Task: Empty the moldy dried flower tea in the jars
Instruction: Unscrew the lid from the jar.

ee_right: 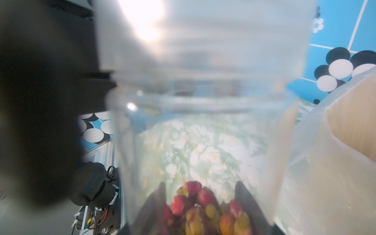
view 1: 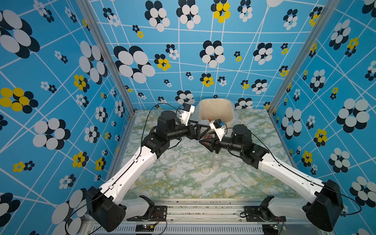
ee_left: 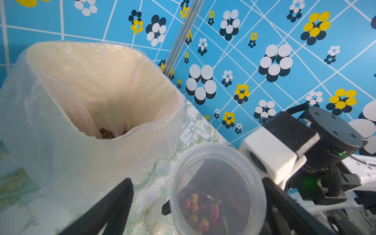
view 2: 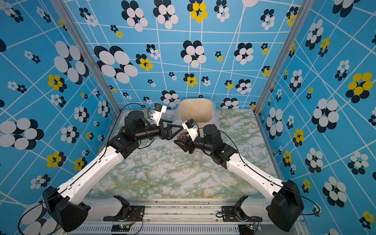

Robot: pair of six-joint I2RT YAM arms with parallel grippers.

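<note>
A clear jar (ee_left: 217,189) with its round lid on lies on its side in my right gripper (ee_right: 200,184), which is shut on its body. Moldy dried flower tea (ee_right: 203,209), red and yellow buds, fills the jar's lower part and shows in both top views (view 1: 208,136) (view 2: 182,136). My left gripper (ee_left: 196,181) faces the lid with both jaws spread wide to either side, one finger (ee_left: 114,203) well clear of it. An empty clear jar (view 1: 216,161) stands on the table in front of my right gripper (view 1: 206,140), with a loose lid (view 1: 205,169) beside it.
The beige plastic-lined bin (view 1: 215,112) stands at the back of the marble table, just behind both grippers, with some reddish tea (ee_left: 106,133) at its bottom. A small clear lid (ee_left: 163,167) lies on the table by the bin. Patterned walls close three sides.
</note>
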